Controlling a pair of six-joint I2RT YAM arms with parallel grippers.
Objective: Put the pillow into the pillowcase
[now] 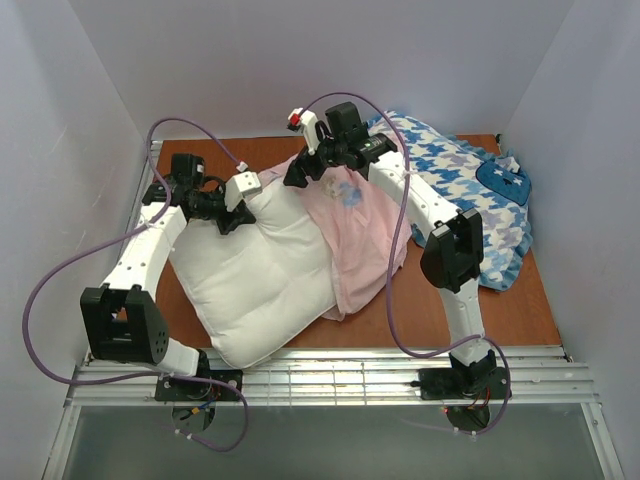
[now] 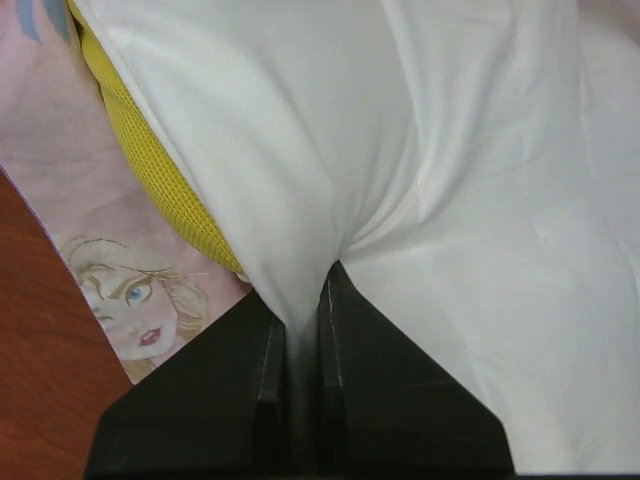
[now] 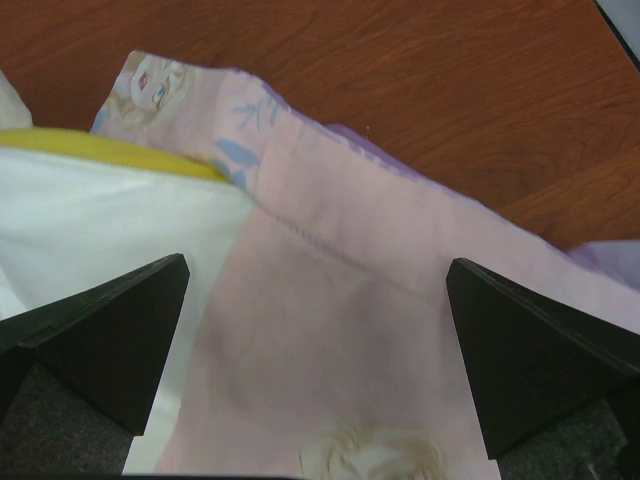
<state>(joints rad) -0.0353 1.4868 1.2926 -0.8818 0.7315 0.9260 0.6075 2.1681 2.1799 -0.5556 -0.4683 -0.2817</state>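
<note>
Near, at 7 o'clock, the flat white rectangular pillow (image 1: pixel 265 275) lies partly on the thin pale pink fabric pillowcase (image 1: pixel 355 235) toward 3 o'clock. The left gripper (image 2: pixel 300 325) is clamped tight on a pillow fold, and the right gripper (image 1: pixel 303 168), farther at 12 o'clock, gapes wide, holding nothing. The right should, I judge, take only the pillowcase's top layer; only the left wrist view shows the pinch.

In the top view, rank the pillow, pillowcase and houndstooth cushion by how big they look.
1. pillow: largest area showing.
2. houndstooth cushion: close to the pillow in size, and the right arm hides part of it, so the top two are uncertain.
3. pillowcase: clearly the least showing.
</note>
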